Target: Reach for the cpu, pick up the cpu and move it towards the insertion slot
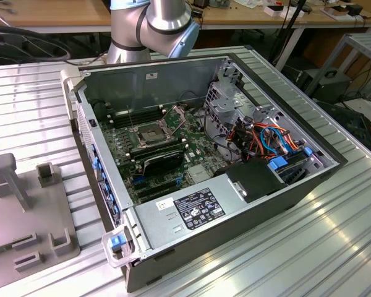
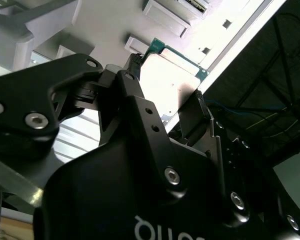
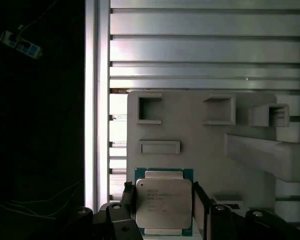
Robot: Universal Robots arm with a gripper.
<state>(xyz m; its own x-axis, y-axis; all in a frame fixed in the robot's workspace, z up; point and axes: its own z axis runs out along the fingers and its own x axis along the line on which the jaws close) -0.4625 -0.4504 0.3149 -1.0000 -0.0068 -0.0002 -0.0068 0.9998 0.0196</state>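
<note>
The cpu [image 3: 164, 202], a square chip with a silver lid on a green board, sits between my gripper's [image 3: 164, 192] two black fingers [image 3: 128, 194], over the grey fixture plate [image 3: 190, 130]. The fingers press against two opposite edges of the chip. In the second wrist view the cpu [image 2: 172, 75] also shows between the gripper's [image 2: 167, 80] fingertips, and it is lifted off the plate. The insertion slot [image 1: 147, 134], a square socket with a silver frame, lies on the motherboard inside the open computer case [image 1: 272, 185].
The grey fixture plate [image 1: 25, 210] with raised blocks lies on the ribbed metal table at the exterior view's left, beside the case. Memory slots, a black finned block [image 1: 164, 162], coloured cables and a drive cage crowd the case interior. The arm's base [image 1: 148, 25] stands behind the case.
</note>
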